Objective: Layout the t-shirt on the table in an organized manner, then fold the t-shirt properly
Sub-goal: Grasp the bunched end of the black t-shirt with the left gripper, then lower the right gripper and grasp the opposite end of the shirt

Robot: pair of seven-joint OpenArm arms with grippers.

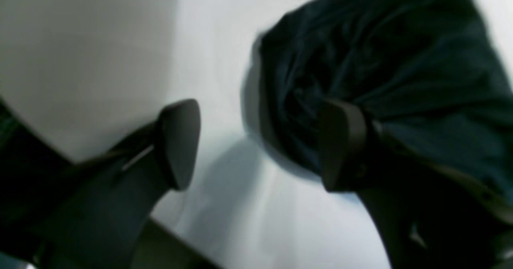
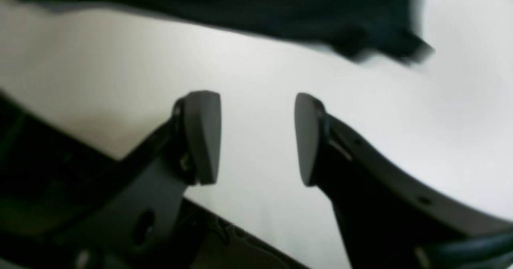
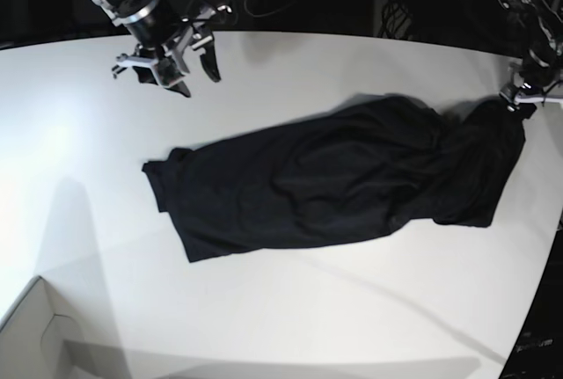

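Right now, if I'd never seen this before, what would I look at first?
The big black t-shirt, lying bunched and wrinkled across the middle of the white table. Next, the two robot arms: the right gripper hangs open above the table's far left corner, away from the cloth, and the left gripper sits at the shirt's right end, its jaws apart above the fabric. A pale box corner peeks in at bottom left.
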